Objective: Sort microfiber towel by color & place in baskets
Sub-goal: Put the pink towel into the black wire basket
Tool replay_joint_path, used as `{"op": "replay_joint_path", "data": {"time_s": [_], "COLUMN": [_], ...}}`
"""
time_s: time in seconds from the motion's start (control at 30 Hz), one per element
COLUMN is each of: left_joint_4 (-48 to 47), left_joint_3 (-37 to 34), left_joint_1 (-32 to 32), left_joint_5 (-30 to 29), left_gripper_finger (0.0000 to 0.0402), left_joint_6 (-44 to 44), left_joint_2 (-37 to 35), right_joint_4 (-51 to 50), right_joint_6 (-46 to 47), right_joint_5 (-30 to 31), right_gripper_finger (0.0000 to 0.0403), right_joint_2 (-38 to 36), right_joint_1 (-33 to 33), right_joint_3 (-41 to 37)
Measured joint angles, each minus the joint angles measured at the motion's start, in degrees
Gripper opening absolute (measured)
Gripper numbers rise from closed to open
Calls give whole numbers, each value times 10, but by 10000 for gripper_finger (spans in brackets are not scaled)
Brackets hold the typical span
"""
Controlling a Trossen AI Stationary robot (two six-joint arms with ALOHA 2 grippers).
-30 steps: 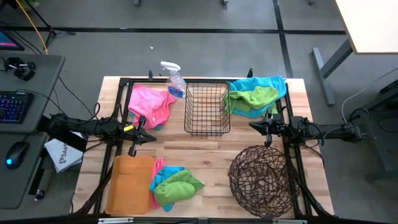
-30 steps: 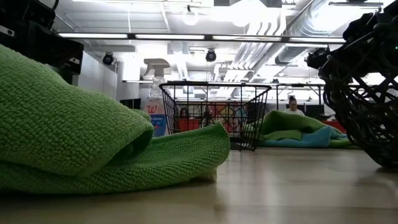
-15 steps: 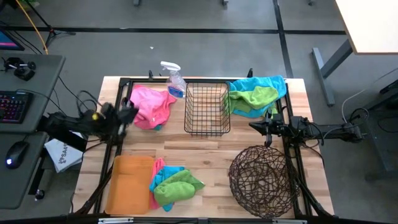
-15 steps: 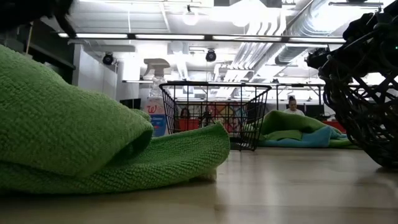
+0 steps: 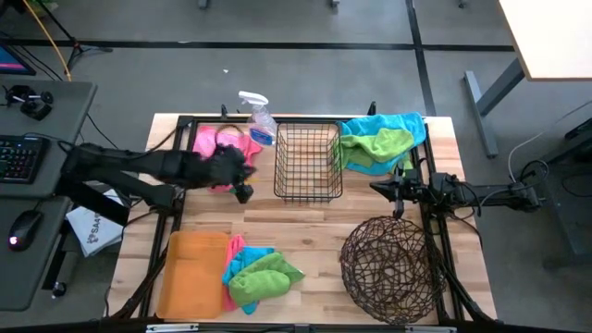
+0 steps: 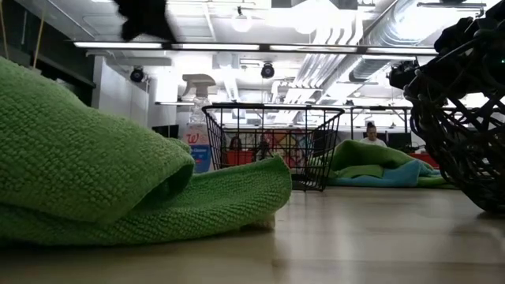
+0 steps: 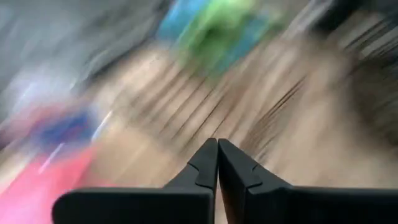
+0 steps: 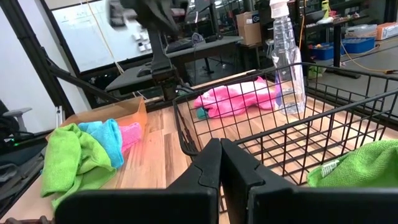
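Observation:
Microfiber towels lie in three heaps: pink ones (image 5: 218, 146) at the far left, blue and green ones (image 5: 379, 139) at the far right, and a mixed pink, blue and green heap (image 5: 261, 274) at the near edge beside the orange tray (image 5: 191, 274). The black wire basket (image 5: 308, 163) stands in the middle and the round twig basket (image 5: 389, 266) at the near right. My left gripper (image 5: 242, 191) is shut and hangs in the air by the pink heap's near right side, its wrist view (image 7: 217, 148) blurred. My right gripper (image 8: 219, 148) is shut and waits right of the wire basket.
A clear spray bottle (image 5: 256, 117) stands at the far edge between the pink heap and the wire basket. A black frame (image 5: 181, 124) runs along the table's sides. Bare wood (image 5: 305, 227) lies between the wire basket and the near heap.
My left arm has drawn back toward the table's left edge and risen, then swung right across the pink heap to a spot just left of the wire basket. It is moving fast. No towel or basket has moved.

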Motion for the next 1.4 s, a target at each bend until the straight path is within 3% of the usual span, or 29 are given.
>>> {"op": "replay_joint_path", "data": {"time_s": [0.07, 0.13, 0.2, 0.3, 0.37, 0.6, 0.7, 0.9, 1.07, 1.4], "left_joint_4": [-134, -209, -243, -240, -225, -211, -198, -179, -173, -169], "left_joint_3": [30, 32, 18, -9, -26, -32, -32, -32, -32, -32], "left_joint_1": [11, 37, 81, 161, 208, 343, 380, 399, 396, 393], "left_joint_5": [-37, -59, -19, 81, 113, 124, 163, 189, 214, 183], "left_gripper_finger": [1, 5, 13, 36, 58, 150, 185, 224, 227, 227], "left_joint_6": [-61, -115, -124, -116, -76, 47, 63, 67, 49, 40], "left_joint_2": [30, 44, 52, 52, 53, 96, 122, 167, 192, 243], "right_joint_4": [0, 0, 0, 0, 0, 0, 0, 0, 0, 0], "right_joint_6": [0, 0, 0, 0, 0, 0, 0, 0, 0, 0], "right_joint_5": [0, 0, 0, 0, 0, 0, 0, 0, 0, 0], "right_gripper_finger": [0, 0, 0, 0, 0, 0, 0, 0, 0, 0], "right_joint_2": [0, 0, 0, 0, 0, 0, 0, 0, 0, 0], "right_joint_1": [0, 0, 0, 0, 0, 0, 0, 0, 0, 0], "right_joint_3": [0, 0, 0, 0, 0, 0, 0, 0, 0, 0]}}
